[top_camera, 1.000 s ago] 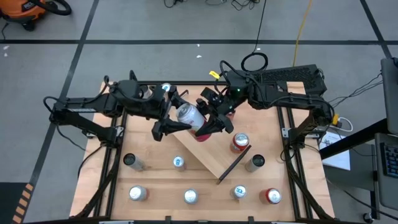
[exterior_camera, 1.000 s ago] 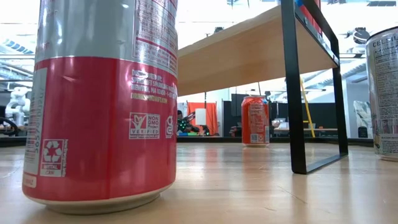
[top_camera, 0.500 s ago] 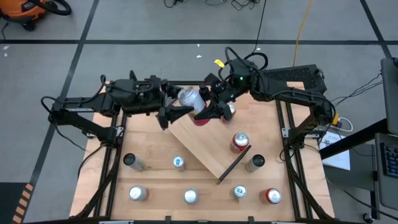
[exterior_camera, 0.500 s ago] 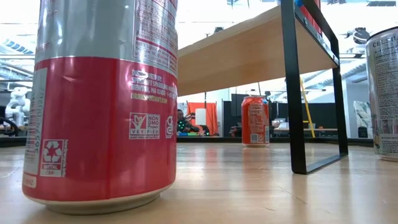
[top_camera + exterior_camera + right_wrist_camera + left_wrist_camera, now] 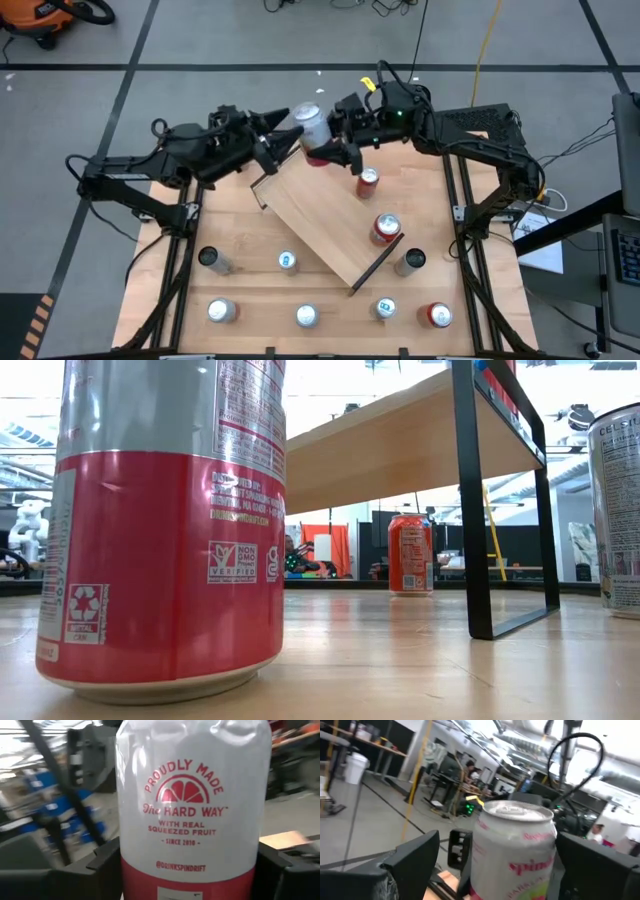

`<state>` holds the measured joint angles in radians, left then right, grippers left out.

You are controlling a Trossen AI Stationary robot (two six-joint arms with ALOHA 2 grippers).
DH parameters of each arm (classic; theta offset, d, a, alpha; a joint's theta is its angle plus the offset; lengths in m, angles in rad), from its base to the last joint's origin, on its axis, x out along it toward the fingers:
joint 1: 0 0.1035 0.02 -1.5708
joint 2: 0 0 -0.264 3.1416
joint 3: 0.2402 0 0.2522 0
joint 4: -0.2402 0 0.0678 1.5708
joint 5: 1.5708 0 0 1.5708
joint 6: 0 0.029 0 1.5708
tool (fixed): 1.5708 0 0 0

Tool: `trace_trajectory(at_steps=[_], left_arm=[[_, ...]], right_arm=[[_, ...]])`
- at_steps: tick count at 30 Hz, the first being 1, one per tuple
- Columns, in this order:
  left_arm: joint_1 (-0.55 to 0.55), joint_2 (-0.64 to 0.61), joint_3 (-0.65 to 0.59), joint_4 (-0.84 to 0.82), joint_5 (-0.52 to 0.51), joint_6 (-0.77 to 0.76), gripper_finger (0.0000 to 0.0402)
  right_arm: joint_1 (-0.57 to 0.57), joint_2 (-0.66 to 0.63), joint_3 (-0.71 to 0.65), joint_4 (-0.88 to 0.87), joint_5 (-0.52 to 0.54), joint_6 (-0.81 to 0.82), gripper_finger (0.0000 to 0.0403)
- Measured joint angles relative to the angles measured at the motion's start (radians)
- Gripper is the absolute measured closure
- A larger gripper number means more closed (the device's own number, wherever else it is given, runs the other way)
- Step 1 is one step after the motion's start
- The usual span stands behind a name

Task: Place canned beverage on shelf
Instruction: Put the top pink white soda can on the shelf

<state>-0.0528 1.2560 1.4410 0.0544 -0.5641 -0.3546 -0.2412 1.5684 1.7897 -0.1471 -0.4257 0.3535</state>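
The right tool [image 5: 322, 150] grips a white-and-red can [image 5: 312, 128] above the shelf's [image 5: 330, 225] far edge; the left tool [image 5: 278, 150], spread open, flanks it.

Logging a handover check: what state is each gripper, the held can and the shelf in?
Left gripper: open, beside the can.
Right gripper: shut on the can.
Can: held above the shelf's far end, tilted.
Shelf: standing on the table, one red can on top.

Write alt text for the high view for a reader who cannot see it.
The right gripper holds a white-and-red can above the far end of the shelf, with the open left gripper beside it. Other cans stand on the table.
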Motion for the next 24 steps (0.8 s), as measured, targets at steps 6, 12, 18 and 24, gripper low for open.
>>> trace_trajectory(at_steps=[6, 12, 18, 24], left_arm=[[-0.001, 0.053, 0.0, 0.027, -0.07, 0.016, 0.0004], [0.001, 0.121, 0.0, 0.209, -0.096, 0.136, 0.0004], [0.027, 0.167, 0.0, 0.252, -0.134, 0.154, 0.0004], [0.044, 0.176, 0.0, 0.252, -0.115, 0.154, 0.0008]], right_arm=[[0.009, 0.0, 0.0, -0.023, 0.169, -0.104, 0.0124], [0.007, -0.001, 0.0, -0.061, 0.229, -0.173, 0.0124], [0.008, 0.0, 0.001, -0.075, 0.274, -0.233, 0.0124], [0.008, 0.0, 0.001, -0.103, 0.266, -0.266, 0.0124]])
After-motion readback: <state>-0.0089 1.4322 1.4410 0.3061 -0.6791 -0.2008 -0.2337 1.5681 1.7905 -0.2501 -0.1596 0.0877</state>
